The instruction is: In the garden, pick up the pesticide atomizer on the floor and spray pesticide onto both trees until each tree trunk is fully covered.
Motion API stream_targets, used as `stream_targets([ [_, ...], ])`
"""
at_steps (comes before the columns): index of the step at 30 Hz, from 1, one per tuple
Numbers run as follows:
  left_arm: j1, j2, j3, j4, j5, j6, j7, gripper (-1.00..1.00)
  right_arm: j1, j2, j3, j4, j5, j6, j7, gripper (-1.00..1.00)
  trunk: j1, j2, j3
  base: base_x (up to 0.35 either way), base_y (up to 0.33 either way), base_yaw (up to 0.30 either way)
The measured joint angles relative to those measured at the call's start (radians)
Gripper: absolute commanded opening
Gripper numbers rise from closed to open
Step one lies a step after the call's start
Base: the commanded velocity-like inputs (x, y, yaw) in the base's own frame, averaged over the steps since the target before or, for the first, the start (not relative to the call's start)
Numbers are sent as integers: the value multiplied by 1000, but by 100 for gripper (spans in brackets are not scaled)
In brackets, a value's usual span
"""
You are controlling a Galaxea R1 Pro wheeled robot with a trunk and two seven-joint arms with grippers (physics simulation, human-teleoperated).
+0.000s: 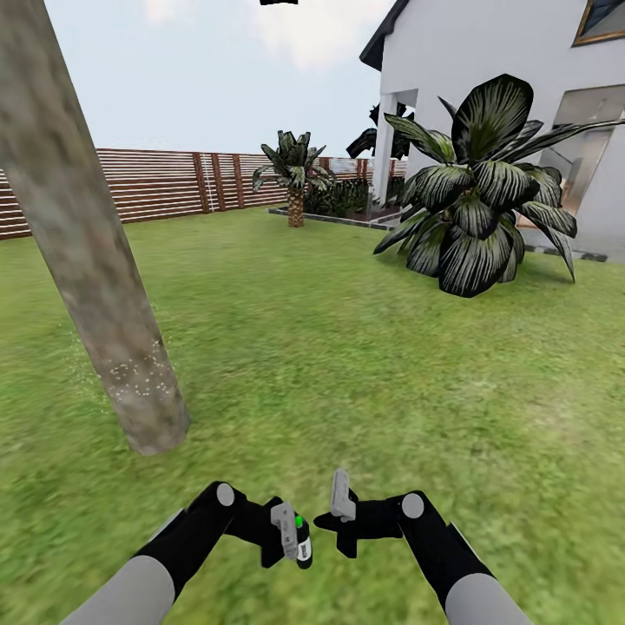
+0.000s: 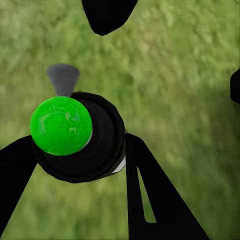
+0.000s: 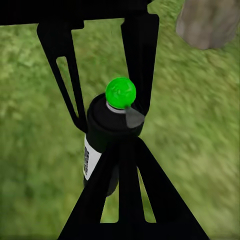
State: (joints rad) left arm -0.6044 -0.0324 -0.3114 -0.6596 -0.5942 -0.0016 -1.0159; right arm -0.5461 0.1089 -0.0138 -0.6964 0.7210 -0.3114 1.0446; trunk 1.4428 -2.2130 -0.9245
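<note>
The left claw (image 1: pixel 291 531) is clamped on the pesticide atomizer (image 1: pixel 302 545), its black fingers (image 2: pixel 150 195) pressed to either side of the stubby black body. The can is round and smooth, with a glossy green dome cap (image 2: pixel 61 125) on top, a small grey cone nozzle (image 2: pixel 63 78) jutting from beside the cap, and a pale label band (image 3: pixel 89 157) down its side. It hangs low in front of the robot, above the grass. Just beside it, the right claw (image 1: pixel 341 502) holds nothing; the pale grey wrist camera stands upright, and whether its fingers are spread or closed I cannot tell. Both forearms are matte black with grey sleeves.

Beneath lies the lawn (image 1: pixel 347 365), a soft, mottled green. Ahead on the left a tree trunk (image 1: pixel 82 226) rises thick and round, pale grey-brown and blotchy, leaning slightly, with fine white speckles (image 1: pixel 139 373) near its base. Farther off stand a broad-leaved dark plant (image 1: pixel 477 200), a short palm (image 1: pixel 295 174), a brown slatted wooden fence (image 1: pixel 174 182) and a white house (image 1: pixel 512 78) under a hazy sky.
</note>
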Motion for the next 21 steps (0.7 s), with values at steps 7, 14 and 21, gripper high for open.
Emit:
stream_targets([
  [7, 0, -15, -1, 0, -1, 0, 0, -100, 0, 0, 0, 0, 0, 0, 0, -100, 0, 0, 0, 0, 0, 0],
  [14, 1, -26, 0, 1, -38, 0, 0, -100, 0, 0, 0, 0, 0, 0, -1, -100, 0, 0, 0, 0, 0, 0],
  [21, 1, -32, 0, 2, -50, 0, 0, -100, 0, 0, 0, 0, 0, 0, -2, -100, 0, 0, 0, 0, 0, 0],
])
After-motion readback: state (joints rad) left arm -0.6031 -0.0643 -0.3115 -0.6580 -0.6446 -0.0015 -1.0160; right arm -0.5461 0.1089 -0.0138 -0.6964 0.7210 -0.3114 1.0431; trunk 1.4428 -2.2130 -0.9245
